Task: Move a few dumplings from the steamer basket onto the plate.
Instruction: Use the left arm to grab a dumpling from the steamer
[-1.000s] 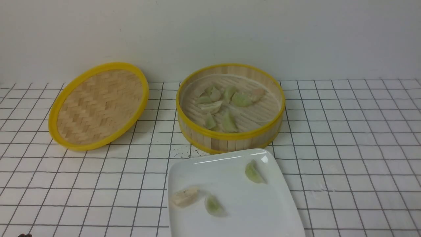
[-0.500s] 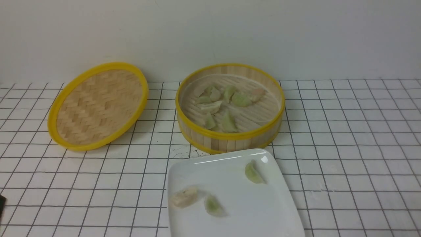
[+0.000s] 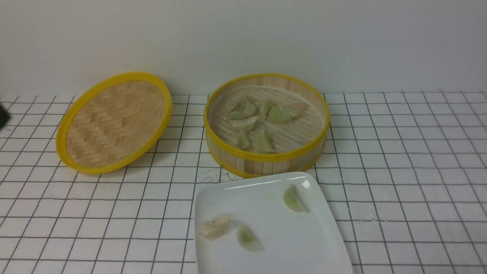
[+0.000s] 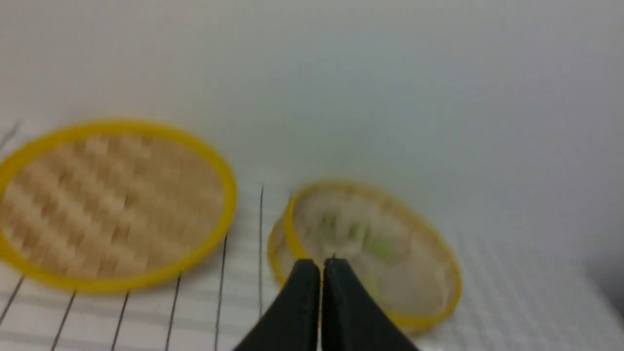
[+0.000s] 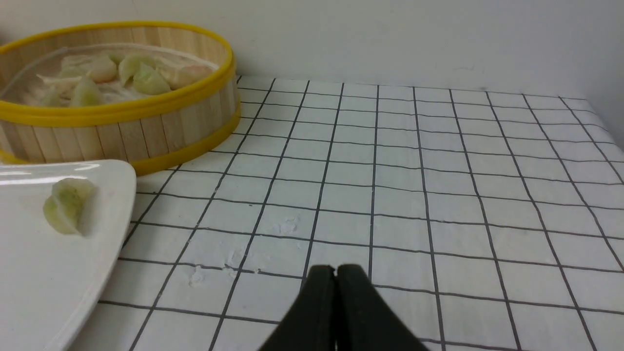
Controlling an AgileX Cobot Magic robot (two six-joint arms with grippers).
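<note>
The steamer basket (image 3: 266, 158) stands at the back middle of the table with several dumplings (image 3: 279, 115) on its slatted floor. In front of it lies the white plate (image 3: 304, 243), holding three dumplings: a green one (image 3: 293, 199) near its far right, a beige one (image 3: 214, 227) and a green one (image 3: 247, 237) at its left. My left gripper (image 4: 321, 264) is shut and empty; only a dark tip of that arm (image 3: 3, 114) shows at the front view's left edge. My right gripper (image 5: 335, 269) is shut and empty, low over the table to the right of the plate (image 5: 58, 287).
The flat woven lid (image 3: 114, 121) with a yellow rim leans to the left of the basket. A pale wall runs along the back of the gridded table (image 3: 411, 163). In the right wrist view the basket (image 5: 122, 131) and one plated dumpling (image 5: 67, 204) show.
The dark tip of my left arm has risen along the front view's left edge, from the bottom corner to the lid's height. Basket, plate and dumplings have not moved.
</note>
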